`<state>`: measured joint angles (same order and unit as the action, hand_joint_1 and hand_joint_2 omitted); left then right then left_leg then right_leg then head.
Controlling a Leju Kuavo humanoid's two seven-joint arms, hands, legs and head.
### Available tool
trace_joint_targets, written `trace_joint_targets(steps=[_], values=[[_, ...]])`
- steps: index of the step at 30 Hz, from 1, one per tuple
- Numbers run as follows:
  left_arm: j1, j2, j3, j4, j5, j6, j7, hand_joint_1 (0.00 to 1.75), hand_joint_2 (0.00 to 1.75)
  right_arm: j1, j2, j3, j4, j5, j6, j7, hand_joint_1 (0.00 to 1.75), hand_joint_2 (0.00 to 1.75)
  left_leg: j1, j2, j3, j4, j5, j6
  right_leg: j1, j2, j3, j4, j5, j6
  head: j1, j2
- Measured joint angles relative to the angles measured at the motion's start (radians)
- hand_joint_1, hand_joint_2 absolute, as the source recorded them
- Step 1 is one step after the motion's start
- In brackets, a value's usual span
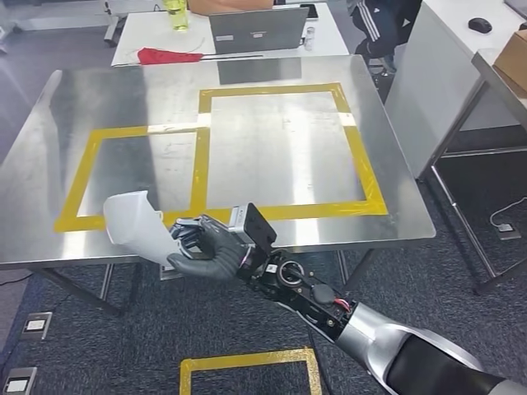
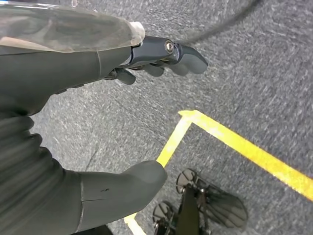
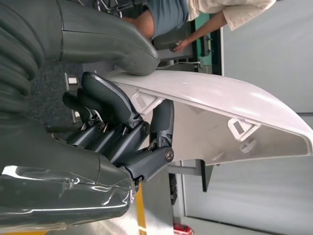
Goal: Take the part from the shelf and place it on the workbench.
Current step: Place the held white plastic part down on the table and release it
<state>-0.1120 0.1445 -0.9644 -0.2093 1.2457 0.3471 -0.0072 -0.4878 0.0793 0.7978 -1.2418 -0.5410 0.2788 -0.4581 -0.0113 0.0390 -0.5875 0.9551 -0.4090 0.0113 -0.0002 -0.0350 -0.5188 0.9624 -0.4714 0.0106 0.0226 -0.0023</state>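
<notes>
The steel workbench (image 1: 261, 148), marked with yellow tape rectangles (image 1: 282, 146), carries no legible writing. At its near edge the right hand (image 1: 208, 251) grips the white part (image 1: 133, 224), fingers (image 3: 110, 105) curled under it and thumb (image 3: 110, 39) pressed on top. The left hand (image 2: 74, 122) hangs over grey carpet (image 2: 258, 73), holding nothing.

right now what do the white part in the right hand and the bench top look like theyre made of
White part: looks like moulded plastic, smooth and slightly glossy; the right wrist view shows soft highlights, a thin curved shell and moulded clip tabs inside. The right hand grips it by one end.

Workbench: looks like sheet metal, perhaps stainless steel, with a brushed, dull-mirror finish; it shows blurred reflections. The yellow lines on it look like stuck-on tape.
</notes>
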Motion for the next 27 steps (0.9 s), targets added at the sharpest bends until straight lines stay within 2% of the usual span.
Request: trace_joint_targets(steps=[2,4,7,8,9,10,11,12,13,14,15,17,18,20,22,23,24,25,27], values=[[0.0,0.0,0.0,0.0,0.0,0.0,0.0,0.0,1.75,0.0,0.0,0.0,-0.001,0.002,0.0,0.0,1.75,1.75,0.003,-0.016,0.002,-0.008,0.002,0.004,-0.001,-0.006,0.004,0.0,-0.007,0.009,0.001,0.0],[0.001,-0.001,0.0,0.0,0.0,0.0,0.0,0.0,1.75,-0.001,0.0,0.0,-0.005,0.002,0.0,0.0,1.75,1.75,0.01,-0.029,0.009,-0.017,0.005,0.01,-0.002,0.008,-0.014,0.051,-0.043,0.018,0.006,0.0],[0.0,-0.001,0.0,0.0,-0.001,0.0,0.0,0.0,1.75,0.002,-0.001,0.0,-0.007,0.004,-0.001,0.001,1.75,1.75,0.011,-0.051,0.012,-0.019,0.004,0.016,-0.003,0.03,-0.114,0.253,-0.134,0.023,0.018,0.0],[0.001,-0.001,0.0,0.0,-0.001,0.0,0.0,0.0,1.75,0.004,-0.001,0.0,-0.007,0.004,-0.001,0.001,1.75,1.75,0.011,-0.059,0.012,-0.018,0.003,0.016,-0.003,0.031,-0.141,0.299,-0.143,0.024,0.02,0.0],[0.001,-0.002,0.0,0.0,-0.001,-0.001,0.0,0.0,1.75,0.005,-0.001,0.0,-0.007,0.004,-0.001,0.002,1.75,1.75,0.011,-0.068,0.013,-0.017,0.002,0.017,-0.003,0.032,-0.15,0.307,-0.13,0.024,0.023,0.0],[0.002,-0.002,0.0,0.0,-0.001,-0.001,0.0,0.0,1.75,0.006,-0.001,0.0,-0.007,0.004,-0.001,0.002,1.75,1.75,0.011,-0.079,0.016,-0.016,0.001,0.016,-0.003,0.033,-0.138,0.268,-0.096,0.022,0.026,0.0],[0.002,-0.003,0.0,0.0,-0.001,-0.001,0.0,0.0,1.75,0.006,-0.001,0.0,-0.007,0.004,-0.001,0.002,1.75,1.75,0.011,-0.089,0.018,-0.014,-0.001,0.014,-0.004,0.039,-0.109,0.198,-0.051,0.02,0.029,0.0],[0.002,-0.004,0.0,0.0,-0.001,-0.001,0.0,0.0,1.75,0.006,-0.002,0.0,-0.007,0.004,-0.001,0.002,1.75,1.75,0.01,-0.099,0.019,-0.011,-0.004,0.011,-0.005,0.055,-0.077,0.121,-0.013,0.017,0.031,0.0],[0.001,-0.005,0.0,0.0,-0.001,-0.001,0.0,0.0,1.75,0.005,-0.002,0.0,-0.007,0.004,-0.001,0.003,1.75,1.75,0.009,-0.108,0.018,-0.007,-0.006,0.008,-0.008,0.071,-0.05,0.059,0.013,0.013,0.032,0.0],[0.0,-0.005,0.0,0.0,-0.001,-0.002,0.0,0.0,1.75,0.005,-0.002,0.0,-0.008,0.004,-0.001,0.003,1.75,1.75,0.009,-0.115,0.015,-0.004,-0.007,0.004,-0.009,0.085,-0.036,0.023,0.023,0.011,0.031,0.0],[0.001,-0.005,0.0,0.0,-0.001,-0.002,0.0,0.0,1.75,0.004,-0.002,0.0,-0.008,0.004,-0.001,0.003,1.75,1.75,0.01,-0.122,0.012,-0.003,-0.006,-0.001,-0.008,0.092,-0.031,0.01,0.022,0.007,0.029,0.0],[0.004,-0.004,0.0,0.0,-0.001,-0.002,0.0,0.0,1.75,0.003,-0.001,0.0,-0.008,0.004,-0.001,0.003,1.75,1.75,0.013,-0.131,0.008,-0.004,-0.005,-0.012,-0.009,0.079,-0.027,0.002,0.025,-0.002,0.029,0.0],[0.006,-0.004,0.0,0.0,-0.001,-0.002,0.0,0.0,1.75,0.001,-0.001,0.0,-0.008,0.004,-0.001,0.003,1.75,1.75,0.012,-0.122,0.003,0.007,-0.013,-0.017,-0.011,0.071,-0.023,-0.003,0.027,-0.008,0.027,0.0],[0.005,-0.004,0.0,-0.001,-0.001,-0.002,0.0,0.0,1.75,-0.002,0.0,0.0,-0.009,0.003,-0.001,0.003,1.75,1.75,0.013,-0.084,-0.034,0.088,-0.058,-0.029,-0.015,0.052,-0.017,-0.012,0.03,-0.016,0.016,0.0],[0.003,-0.005,0.0,-0.001,-0.001,-0.002,0.0,0.0,1.75,-0.002,0.0,0.0,-0.008,0.002,-0.001,0.003,1.75,1.75,0.018,-0.054,-0.106,0.228,-0.116,-0.041,-0.014,0.033,-0.015,-0.013,0.029,-0.018,0.005,0.0],[0.004,-0.005,0.0,-0.001,-0.001,-0.002,0.0,0.0,1.75,-0.001,0.0,0.0,-0.008,0.002,-0.001,0.003,1.75,1.75,0.02,-0.049,-0.134,0.278,-0.129,-0.045,-0.013,0.023,-0.015,-0.013,0.028,-0.018,0.004,0.0],[0.004,-0.005,0.0,-0.001,0.0,-0.002,0.0,0.0,1.75,0.0,0.0,0.001,-0.008,0.002,-0.001,0.003,1.75,1.75,0.023,-0.046,-0.144,0.291,-0.123,-0.047,-0.013,0.013,-0.015,-0.012,0.027,-0.018,0.003,0.0],[0.005,-0.005,0.0,-0.001,0.0,-0.002,0.0,0.0,1.75,0.0,0.0,0.001,-0.008,0.002,-0.001,0.003,1.75,1.75,0.024,-0.043,-0.131,0.26,-0.099,-0.047,-0.013,0.004,-0.013,-0.012,0.025,-0.016,0.003,0.0],[0.005,-0.005,0.0,-0.001,0.0,-0.002,0.0,0.0,1.75,-0.002,0.0,0.001,-0.008,0.001,-0.001,0.003,1.75,1.75,0.024,-0.022,-0.057,0.111,-0.031,-0.043,-0.012,-0.011,-0.007,-0.012,0.019,-0.011,0.001,0.0]])
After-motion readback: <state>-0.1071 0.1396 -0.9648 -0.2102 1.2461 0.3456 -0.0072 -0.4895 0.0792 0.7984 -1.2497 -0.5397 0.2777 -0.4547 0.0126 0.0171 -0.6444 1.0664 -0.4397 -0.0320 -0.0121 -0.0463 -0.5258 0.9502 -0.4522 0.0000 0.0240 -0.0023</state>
